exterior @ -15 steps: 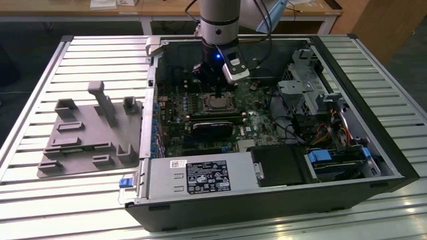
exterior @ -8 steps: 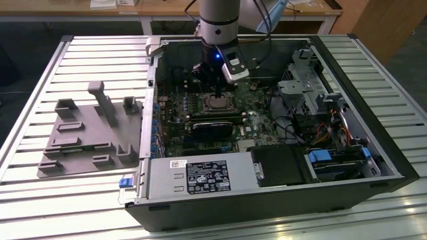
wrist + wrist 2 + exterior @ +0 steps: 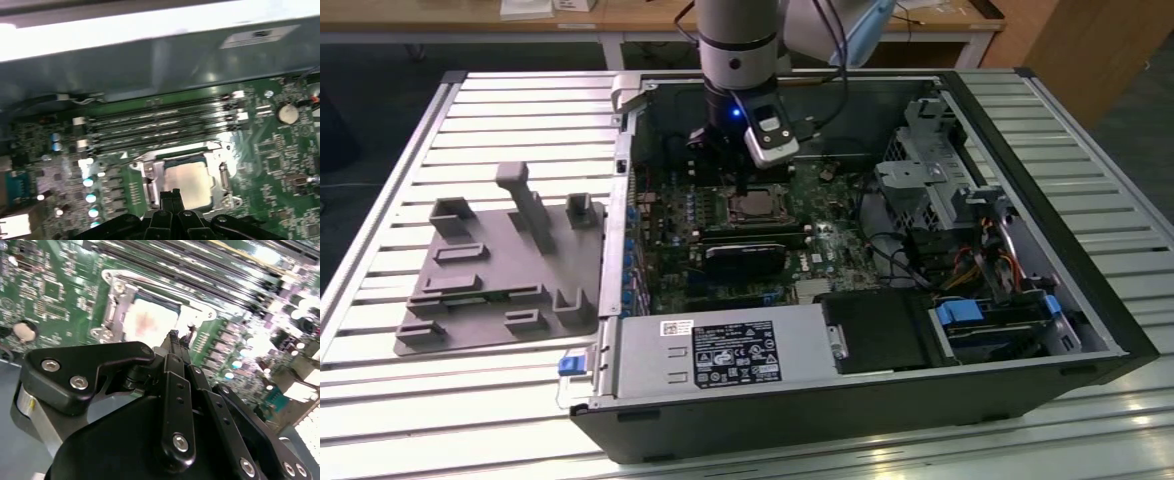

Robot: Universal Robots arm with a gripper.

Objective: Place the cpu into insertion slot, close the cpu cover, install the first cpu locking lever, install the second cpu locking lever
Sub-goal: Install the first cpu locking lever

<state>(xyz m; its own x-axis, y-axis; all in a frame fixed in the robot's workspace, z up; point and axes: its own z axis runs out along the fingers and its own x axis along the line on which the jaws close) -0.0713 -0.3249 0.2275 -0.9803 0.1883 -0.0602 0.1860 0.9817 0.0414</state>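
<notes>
The cpu [image 3: 187, 182] [image 3: 150, 320] [image 3: 754, 207] lies flat with its dull silver top up in the insertion slot [image 3: 182, 161], whose dark rim shows along one edge. The silver cpu cover [image 3: 150, 176] [image 3: 112, 310] lies down around the chip like a frame. My gripper [image 3: 173, 335] [image 3: 173, 193] [image 3: 744, 185] hovers just above one edge of the socket. Its black fingers are pressed together with nothing between them. A thin metal lever end [image 3: 189, 330] stands close beside the fingertips.
The green motherboard sits in an open black computer case [image 3: 1067, 300]. Long memory slots [image 3: 160, 127] run beside the socket, and a black block [image 3: 747, 250] lies just past them. A power supply [image 3: 707, 355], a drive cage [image 3: 934, 180] and a grey fixture plate [image 3: 494, 270] surround the work area.
</notes>
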